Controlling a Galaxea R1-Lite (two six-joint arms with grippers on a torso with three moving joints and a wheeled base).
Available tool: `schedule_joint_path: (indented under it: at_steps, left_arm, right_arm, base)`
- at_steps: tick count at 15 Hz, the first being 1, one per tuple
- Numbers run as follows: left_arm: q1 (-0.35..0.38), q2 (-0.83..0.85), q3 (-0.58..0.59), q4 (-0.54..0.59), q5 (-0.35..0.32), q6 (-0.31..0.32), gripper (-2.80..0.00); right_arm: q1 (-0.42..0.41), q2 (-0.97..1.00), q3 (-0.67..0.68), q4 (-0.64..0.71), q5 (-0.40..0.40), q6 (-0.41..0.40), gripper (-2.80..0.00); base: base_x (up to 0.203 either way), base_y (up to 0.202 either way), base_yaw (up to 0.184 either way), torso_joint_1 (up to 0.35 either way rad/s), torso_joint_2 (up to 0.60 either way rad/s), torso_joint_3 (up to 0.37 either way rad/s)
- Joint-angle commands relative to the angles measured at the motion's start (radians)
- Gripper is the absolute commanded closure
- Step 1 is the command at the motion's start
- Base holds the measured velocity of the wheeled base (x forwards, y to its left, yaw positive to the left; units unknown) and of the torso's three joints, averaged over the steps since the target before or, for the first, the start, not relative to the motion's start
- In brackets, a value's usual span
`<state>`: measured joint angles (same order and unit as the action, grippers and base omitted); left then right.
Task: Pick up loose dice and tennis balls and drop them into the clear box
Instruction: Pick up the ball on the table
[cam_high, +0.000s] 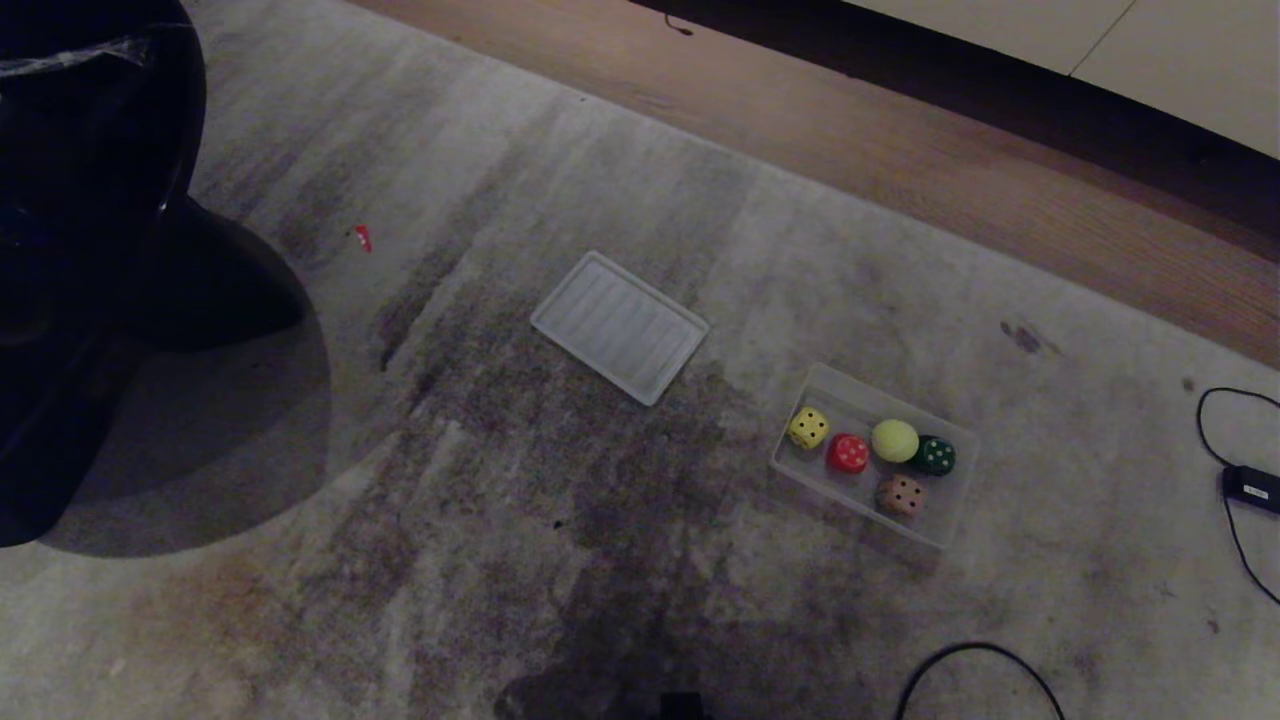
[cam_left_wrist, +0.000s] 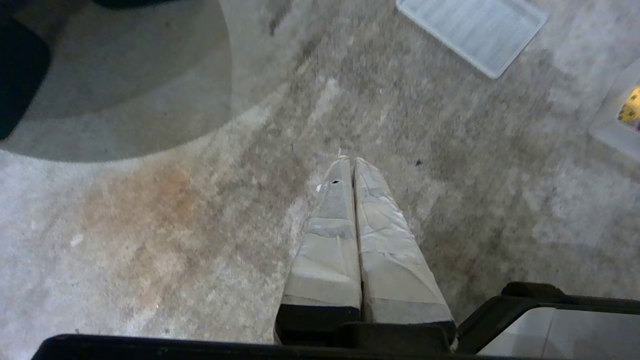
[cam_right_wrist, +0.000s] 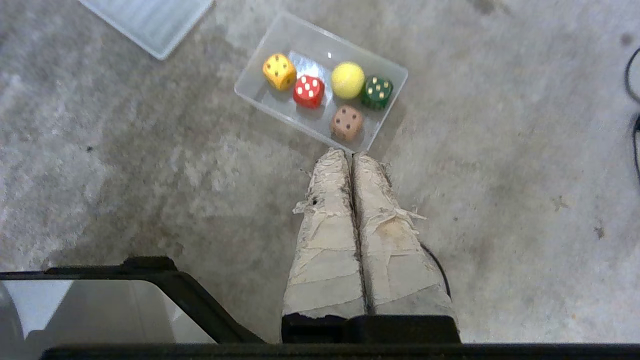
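Neither arm shows in the head view; a large dark shape (cam_high: 90, 250) fills that view's left edge and cannot be made out. In the left wrist view the clear box (cam_left_wrist: 612, 122) is cut off at the frame edge, with only a scrap of the yellow die (cam_left_wrist: 631, 105) showing inside it.

The clear box (cam_high: 872, 455) sits on the stained carpet (cam_high: 450, 500), its long axis running diagonally in the head view, from farther-left to nearer-right of the frame. Inside lie the yellow die (cam_high: 808, 428), the red die (cam_high: 848, 453), one tennis ball (cam_high: 895, 440) and the dark green die (cam_high: 935, 455) in a rough row along that axis, with the pinkish-brown die (cam_high: 901, 494) beside them against the nearer wall. A flat ribbed panel (cam_high: 620, 326) lies apart on the carpet, slanted the same way.

The left gripper (cam_left_wrist: 350, 162) hangs over bare carpet, jaws pressed together and empty. The right gripper (cam_right_wrist: 350, 152) hangs just short of the box's corner, jaws likewise pressed together, holding nothing
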<state>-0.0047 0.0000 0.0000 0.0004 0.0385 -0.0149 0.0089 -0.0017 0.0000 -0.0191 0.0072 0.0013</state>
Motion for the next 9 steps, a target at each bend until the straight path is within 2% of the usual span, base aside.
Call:
schedule_joint_path:
  at_steps: [1, 9]
  left_arm:
    - [-0.001, 0.002, 0.002, 0.0, 0.0, 0.0, 0.0]
    - [-0.001, 0.002, 0.002, 0.0, 0.0, 0.0, 0.0]
  right_arm:
    - [0.0, 0.002, 0.008, -0.001, 0.0, 0.0, 0.0]
    - [0.0, 0.002, 0.008, -0.001, 0.0, 0.0, 0.0]
  base:
    - [0.0, 0.0, 0.0, 0.001, 0.0, 0.206]
    - [0.0, 0.0, 0.0, 0.004, 0.0, 0.202]
